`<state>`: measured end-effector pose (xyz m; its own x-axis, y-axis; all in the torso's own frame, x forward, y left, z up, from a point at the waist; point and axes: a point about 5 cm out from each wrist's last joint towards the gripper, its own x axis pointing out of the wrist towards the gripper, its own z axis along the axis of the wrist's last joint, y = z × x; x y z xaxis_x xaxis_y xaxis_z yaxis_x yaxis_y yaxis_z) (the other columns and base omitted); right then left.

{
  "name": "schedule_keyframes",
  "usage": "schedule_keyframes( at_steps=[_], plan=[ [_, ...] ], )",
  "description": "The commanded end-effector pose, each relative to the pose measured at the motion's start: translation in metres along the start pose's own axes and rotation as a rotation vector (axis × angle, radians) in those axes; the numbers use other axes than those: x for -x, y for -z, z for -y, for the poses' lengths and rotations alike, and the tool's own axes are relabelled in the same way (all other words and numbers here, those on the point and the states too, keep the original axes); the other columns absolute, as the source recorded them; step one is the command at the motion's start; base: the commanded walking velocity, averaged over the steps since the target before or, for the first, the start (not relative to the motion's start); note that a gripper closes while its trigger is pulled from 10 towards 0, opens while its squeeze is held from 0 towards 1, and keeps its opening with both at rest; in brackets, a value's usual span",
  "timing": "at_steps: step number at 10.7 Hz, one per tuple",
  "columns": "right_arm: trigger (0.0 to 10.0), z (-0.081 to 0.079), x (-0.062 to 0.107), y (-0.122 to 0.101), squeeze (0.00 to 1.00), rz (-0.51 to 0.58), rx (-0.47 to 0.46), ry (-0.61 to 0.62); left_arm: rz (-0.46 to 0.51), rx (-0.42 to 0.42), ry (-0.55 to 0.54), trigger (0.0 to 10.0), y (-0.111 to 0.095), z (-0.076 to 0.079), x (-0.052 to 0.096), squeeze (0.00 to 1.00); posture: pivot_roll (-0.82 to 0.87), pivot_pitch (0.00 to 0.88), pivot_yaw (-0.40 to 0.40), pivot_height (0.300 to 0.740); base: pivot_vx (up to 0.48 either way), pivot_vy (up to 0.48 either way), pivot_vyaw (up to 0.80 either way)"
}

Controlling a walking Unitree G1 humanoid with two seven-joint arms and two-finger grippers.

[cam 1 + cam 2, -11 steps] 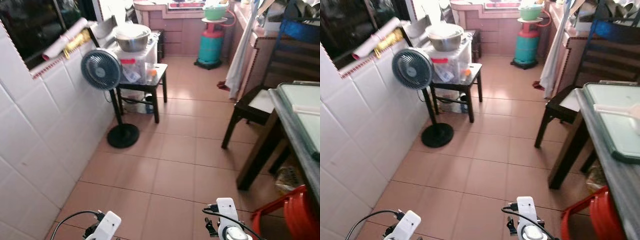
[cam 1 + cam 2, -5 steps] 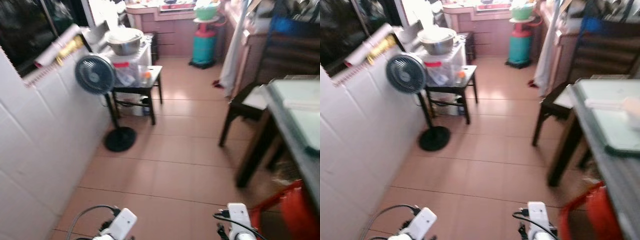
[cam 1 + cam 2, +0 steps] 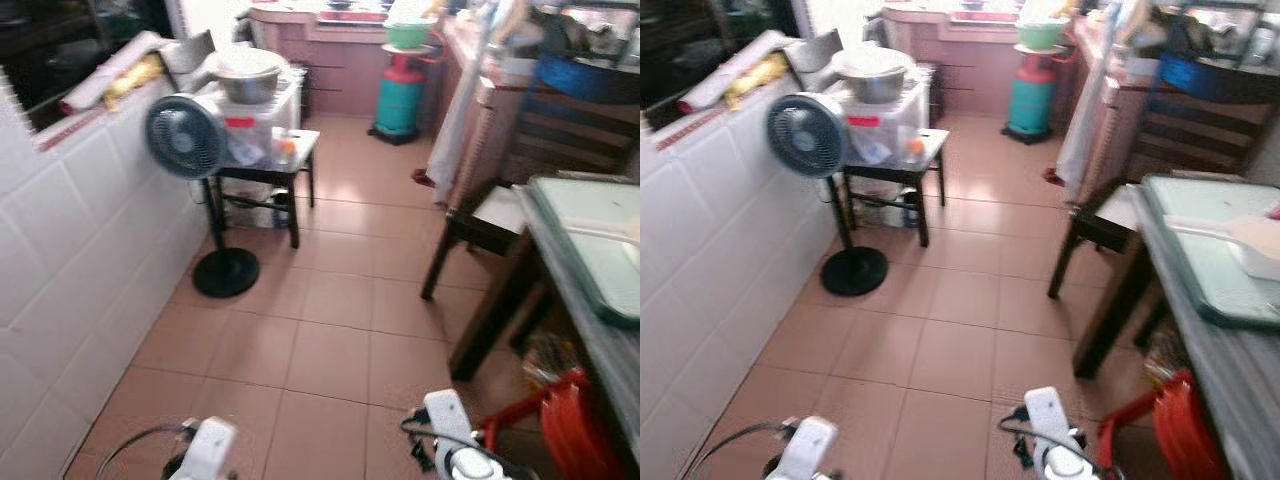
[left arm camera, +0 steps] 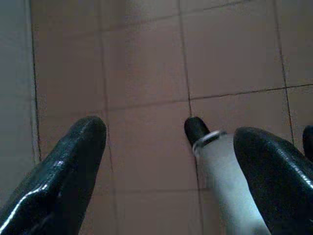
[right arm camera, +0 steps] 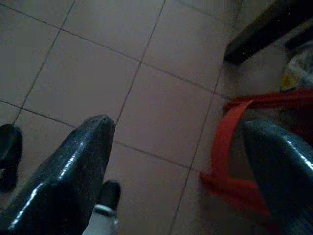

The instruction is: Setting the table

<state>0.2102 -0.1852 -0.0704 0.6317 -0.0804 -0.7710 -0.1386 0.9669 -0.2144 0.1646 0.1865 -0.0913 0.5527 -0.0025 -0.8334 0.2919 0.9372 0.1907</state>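
The dining table [image 3: 1225, 345] runs along the right side, with a pale green glass sheet [image 3: 1193, 238] on top. A white flat utensil [image 3: 1244, 238] lies on the glass near the right edge of the picture. Both arms hang low, with the white wrists at the bottom of the eye views [image 3: 207, 448] [image 3: 450, 465]. My left gripper [image 4: 171, 134] is open over bare floor tiles. My right gripper [image 5: 178, 128] is open too, above the tiles beside a red stool [image 5: 234, 147]. Neither holds anything.
A dark wooden chair [image 3: 478, 222] stands at the table's far end. A standing fan [image 3: 185, 140] and a small black table [image 3: 270, 165] with a steel bowl [image 3: 245, 75] are on the left by the tiled wall [image 3: 60, 260]. A teal gas cylinder [image 3: 400, 95] stands at the back.
The whole picture has shifted and blurred as I walk, and the table and chair now sit further left in view. Both arms still hang low, grippers unchanged.
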Motion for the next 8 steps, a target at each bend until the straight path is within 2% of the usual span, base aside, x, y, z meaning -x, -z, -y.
schedule_keyframes(
  at_steps=[1,2,3,4,5,6,7,8],
  plan=[
    [10.0,0.003,-0.001,-0.002,0.00,-0.010,-0.020,0.018,0.009,-0.020,0.018,10.0,-0.003,0.004,-0.001,0.00,-0.03,0.000,-0.024,0.740,0.000,0.000,0.00],
    [10.0,0.005,-0.002,-0.008,0.00,0.003,-0.007,0.006,0.026,-0.015,-0.008,10.0,-0.007,0.001,-0.001,0.00,-0.01,0.000,-0.021,0.740,0.000,0.000,0.00],
    [10.0,0.007,-0.002,-0.009,0.00,0.005,-0.012,0.009,0.027,0.050,-0.022,10.0,-0.007,-0.002,-0.001,0.00,-0.01,0.000,-0.019,0.740,0.000,0.000,0.00],
    [10.0,0.008,-0.002,-0.010,0.00,-0.004,-0.101,0.026,0.026,0.023,0.003,10.0,-0.006,-0.001,-0.001,0.00,0.00,0.014,-0.022,0.740,0.000,0.000,0.00],
    [10.0,0.001,-0.003,-0.015,0.00,0.004,-0.046,-0.011,0.021,0.015,0.007,10.0,-0.006,-0.002,-0.001,0.00,0.00,0.035,-0.005,0.740,0.000,0.000,0.00],
    [10.0,-0.004,-0.003,-0.016,0.00,0.006,-0.032,-0.023,0.019,0.009,0.016,10.0,-0.006,0.001,-0.001,0.00,-0.01,0.045,0.003,0.740,0.000,0.000,0.00],
    [10.0,-0.007,-0.003,-0.014,0.00,0.002,-0.098,-0.016,0.016,-0.049,0.048,10.0,-0.006,0.006,-0.001,0.00,-0.02,0.057,0.014,0.740,0.000,0.000,0.00],
    [10.0,-0.008,-0.002,-0.012,0.00,0.002,-0.121,-0.011,0.012,-0.060,0.059,10.0,-0.005,0.008,-0.001,0.00,-0.02,0.065,0.019,0.740,0.000,0.000,0.00]
  ],
)
